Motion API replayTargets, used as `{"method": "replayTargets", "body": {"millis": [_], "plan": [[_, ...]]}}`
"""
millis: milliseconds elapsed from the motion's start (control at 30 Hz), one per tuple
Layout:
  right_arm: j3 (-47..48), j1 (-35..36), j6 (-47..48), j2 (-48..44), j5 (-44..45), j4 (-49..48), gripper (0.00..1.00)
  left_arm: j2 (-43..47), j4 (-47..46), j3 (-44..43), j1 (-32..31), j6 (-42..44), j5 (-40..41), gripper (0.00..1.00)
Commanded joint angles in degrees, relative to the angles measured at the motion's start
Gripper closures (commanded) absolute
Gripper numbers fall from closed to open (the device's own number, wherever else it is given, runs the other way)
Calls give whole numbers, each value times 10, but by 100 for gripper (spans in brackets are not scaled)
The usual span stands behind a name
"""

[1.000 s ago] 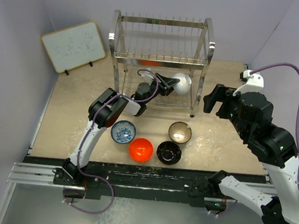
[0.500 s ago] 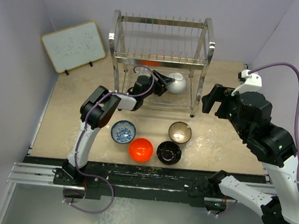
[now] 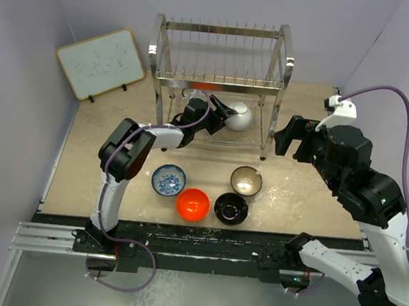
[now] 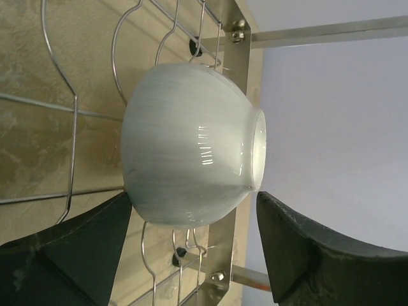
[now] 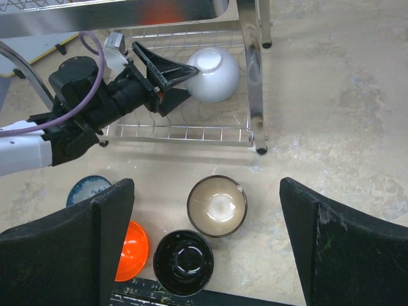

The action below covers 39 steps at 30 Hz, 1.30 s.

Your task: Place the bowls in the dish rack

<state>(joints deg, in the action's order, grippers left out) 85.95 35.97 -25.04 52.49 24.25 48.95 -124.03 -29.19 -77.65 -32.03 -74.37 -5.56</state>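
Observation:
The white bowl stands upside down on the lower grid shelf of the steel dish rack. My left gripper reaches into that shelf, its jaws open around the bowl, one finger against its side, the other just clear of its foot. The blue-and-white bowl, orange-red bowl, black bowl and tan bowl stand on the table before the rack. My right gripper is open and empty, high above the tan bowl and black bowl.
A white wood-framed board leans at the back left. The rack's front legs stand between the bowls on the table and the shelf. The table's dark front rail runs just below the orange-red and black bowls.
My left arm has lowered and drawn back slightly left and its elbow has swung left; the white bowl has shifted slightly left with it. The right arm has barely moved.

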Motion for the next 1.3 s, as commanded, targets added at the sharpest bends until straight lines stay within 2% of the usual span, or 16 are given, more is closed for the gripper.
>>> {"method": "replayTargets", "body": {"millis": [0,133,233,400,467,733,1133,1267], "plan": [[-6,-1,3,-4,-10,-27,3,46,42,13,0,37,12,17],[-11,-1,0,-8,-14,-28,3,66,37,34,0,47,12,14],[-12,-1,0,-10,-14,-28,3,92,44,46,-1,64,17,7],[-19,-1,-3,-16,-16,-30,3,130,77,58,-1,96,37,1],[-21,-1,-4,-18,-17,-30,3,142,85,64,-2,104,40,1],[-23,-1,-6,-20,-14,-32,2,162,3,86,-20,101,-2,1],[-25,-1,-4,-21,-5,-31,2,104,-6,-19,-77,114,-38,1],[-21,-1,1,-16,-3,-29,2,67,-35,-40,-83,93,-52,1]]}}
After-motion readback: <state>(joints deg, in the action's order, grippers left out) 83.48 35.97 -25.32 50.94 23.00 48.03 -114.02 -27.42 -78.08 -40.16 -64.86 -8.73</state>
